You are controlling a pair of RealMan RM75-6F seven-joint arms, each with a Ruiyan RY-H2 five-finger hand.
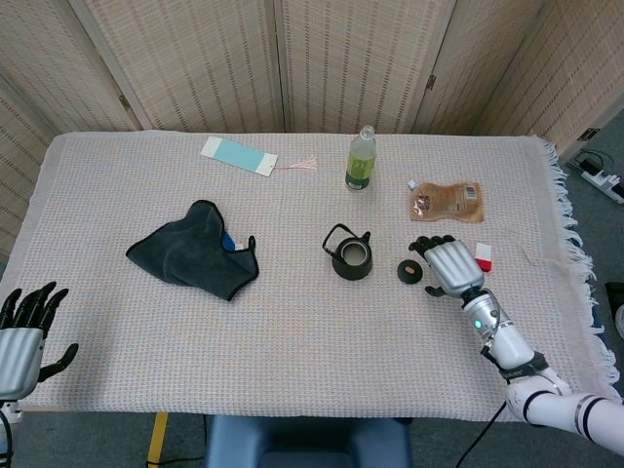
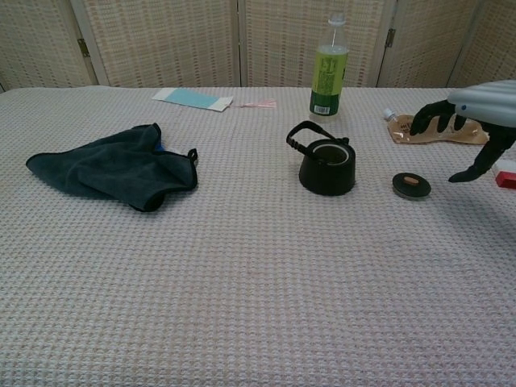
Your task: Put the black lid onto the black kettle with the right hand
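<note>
The black kettle [image 1: 351, 255] [image 2: 326, 164] stands open-topped near the table's middle, its handle tipped to the left. The round black lid [image 1: 410, 271] [image 2: 411, 185], with a small brown knob, lies flat on the cloth just right of it. My right hand [image 1: 446, 262] [image 2: 470, 122] hovers above and just right of the lid, fingers spread, holding nothing and not touching it. My left hand [image 1: 21, 336] stays open at the table's front left corner, seen only in the head view.
A dark cloth [image 1: 193, 251] lies at the left. A green bottle [image 1: 360, 159] stands behind the kettle. A brown pouch [image 1: 446, 202] and a small red and white block [image 1: 483, 257] lie to the right. A blue card [image 1: 238, 155] rests at the back.
</note>
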